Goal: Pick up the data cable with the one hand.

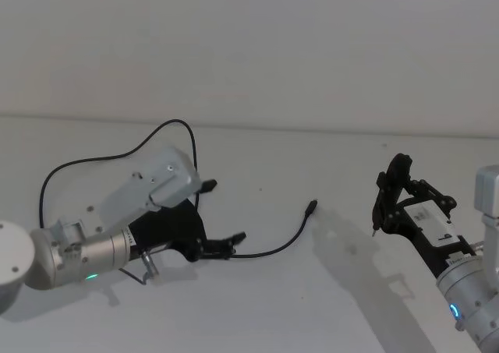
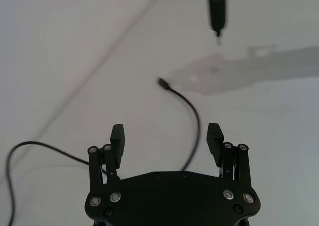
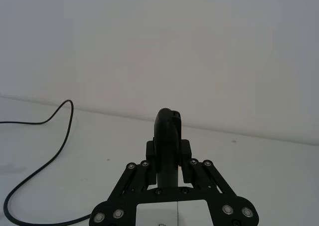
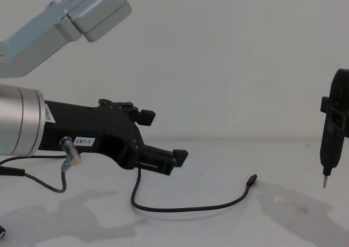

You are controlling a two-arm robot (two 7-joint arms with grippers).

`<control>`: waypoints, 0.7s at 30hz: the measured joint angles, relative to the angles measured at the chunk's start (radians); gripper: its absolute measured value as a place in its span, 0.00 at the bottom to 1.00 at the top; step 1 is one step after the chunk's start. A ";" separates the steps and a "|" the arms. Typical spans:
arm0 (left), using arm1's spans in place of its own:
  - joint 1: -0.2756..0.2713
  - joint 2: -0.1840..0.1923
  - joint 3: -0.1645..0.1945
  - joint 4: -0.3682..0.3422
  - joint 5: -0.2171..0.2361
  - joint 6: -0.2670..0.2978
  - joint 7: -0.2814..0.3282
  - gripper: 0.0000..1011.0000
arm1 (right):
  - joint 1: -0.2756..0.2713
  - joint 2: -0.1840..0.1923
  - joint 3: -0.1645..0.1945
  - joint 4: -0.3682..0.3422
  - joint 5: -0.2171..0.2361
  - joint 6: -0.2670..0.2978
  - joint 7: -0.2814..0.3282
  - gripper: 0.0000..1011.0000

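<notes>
Fingers (image 2: pixel 117 136) of the black angular two-jaw left gripper (image 1: pixel 224 211) (image 2: pixel 166 133) (image 4: pixel 163 135): spread wide apart, clamped on nothing; the fingertips point toward the robot's right.

Thin, flexible black data cable (image 1: pixel 281 246) (image 2: pixel 192 111) (image 4: pixel 191 208): lying on the plain white table (image 1: pixel 312 314); in the left wrist view it runs through the gap between the left gripper's fingers, nearer one of them, and passes under the palm; contact with the fingers cannot be told. Its small dark rectangular plug (image 1: pixel 311 207) (image 2: pixel 162 81) (image 4: pixel 251 179) rests on the table beyond the left gripper's fingertips; the remaining length emerges behind the left gripper and loops wide around it.

Left gripper body: small white label (image 4: pixel 84 141) on its side, joined to a fat silver cylinder (image 1: pixel 93 252) with a green light; a thin grey wire with a silver cylindrical metal end (image 4: pixel 70 149) hangs just beside the body.

Right gripper (image 1: pixel 394 197) (image 3: pixel 168 156): well apart from the left gripper, past the plug on the robot's right; its fingers are closed on a slim black upright tool (image 1: pixel 383 205) (image 2: pixel 217 9) (image 4: pixel 332 132), pale pointed tip downward.
</notes>
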 joint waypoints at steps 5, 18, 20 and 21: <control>-0.040 0.013 0.026 -0.010 -0.009 0.071 -0.066 0.99 | 0.000 0.000 0.000 0.000 0.000 0.000 0.000 0.27; -0.111 -0.018 0.080 -0.001 -0.012 0.246 -0.110 0.99 | 0.000 0.000 0.000 0.000 0.000 0.000 0.000 0.27; -0.119 -0.033 0.087 0.009 -0.007 0.265 -0.100 0.99 | 0.000 0.000 0.000 0.000 0.000 0.000 0.000 0.27; -0.121 -0.038 0.089 0.013 -0.005 0.271 -0.096 0.99 | 0.000 0.000 0.000 0.000 0.000 0.000 0.000 0.27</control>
